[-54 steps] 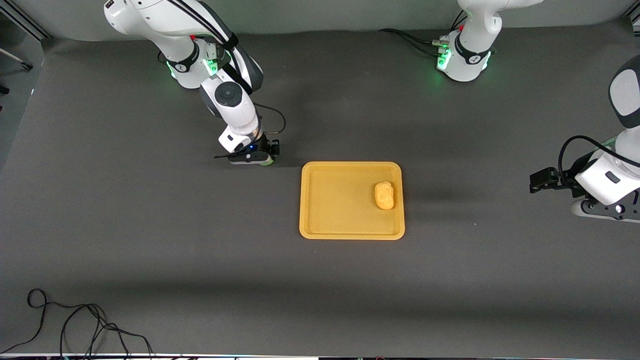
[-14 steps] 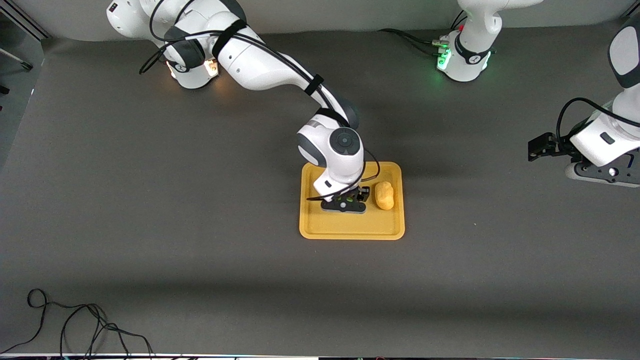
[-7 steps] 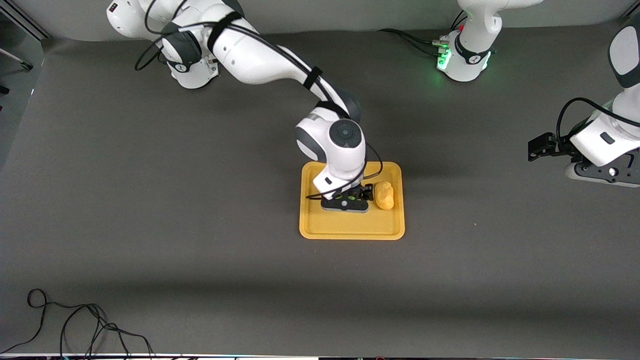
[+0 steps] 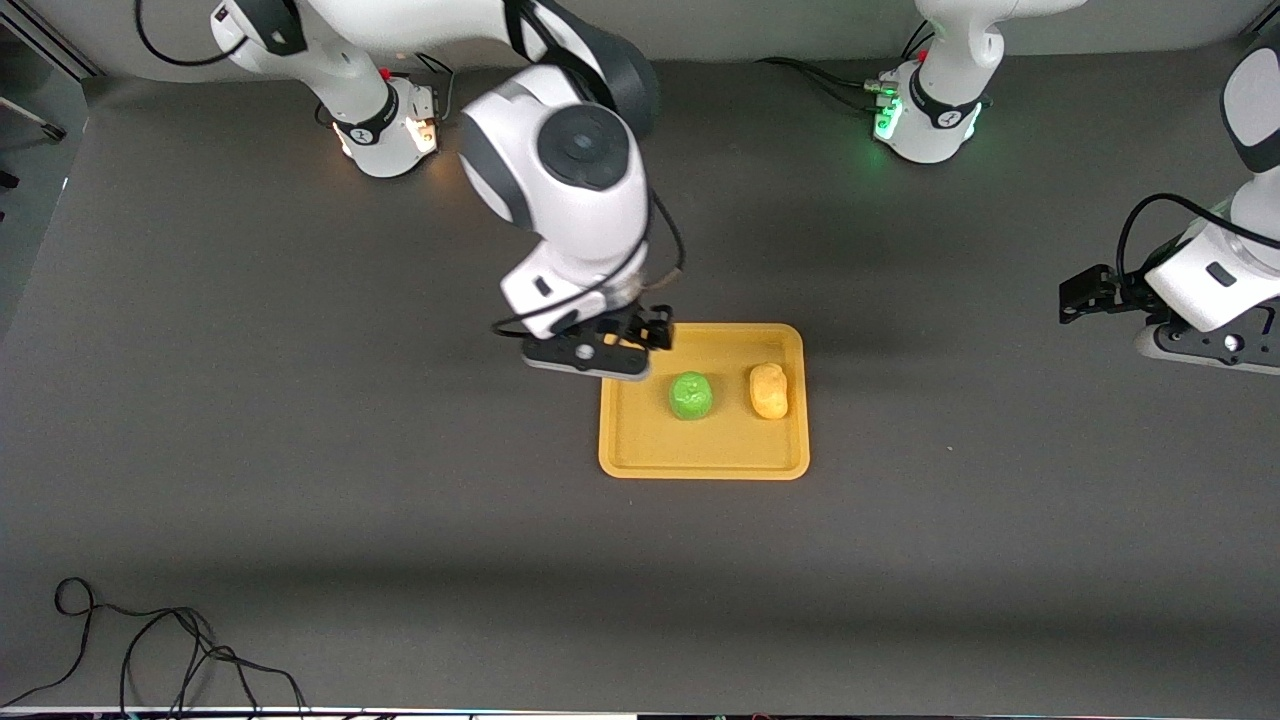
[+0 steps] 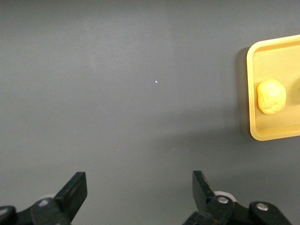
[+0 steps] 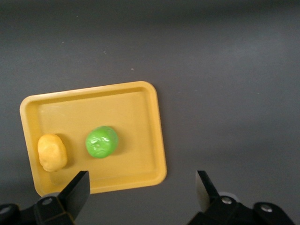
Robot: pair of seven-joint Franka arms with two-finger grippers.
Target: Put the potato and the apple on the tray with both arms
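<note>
The yellow-orange tray (image 4: 640, 440) lies mid-table. The green apple (image 4: 690, 395) and the yellow-orange potato (image 4: 768, 390) lie on it side by side, apart, the potato toward the left arm's end. My right gripper (image 4: 600, 352) is open and empty, raised over the tray's corner toward the right arm's end. Its wrist view shows the tray (image 6: 140, 164), the apple (image 6: 101, 141) and the potato (image 6: 52, 152) below the open gripper (image 6: 140, 192). My left gripper (image 4: 1085, 295) waits open and empty over bare table at the left arm's end; its wrist view (image 5: 139, 192) shows the tray's rim (image 5: 253, 93) and the potato (image 5: 271, 96).
The table is covered by a dark grey mat. A loose black cable (image 4: 150, 650) lies at the near corner toward the right arm's end. The arm bases (image 4: 385, 130) (image 4: 925, 115) stand along the table's farthest edge.
My right gripper was low on the tray with the apple; it has let go, risen and drawn back toward its own end. The apple now lies on the tray. The left arm barely moved.
</note>
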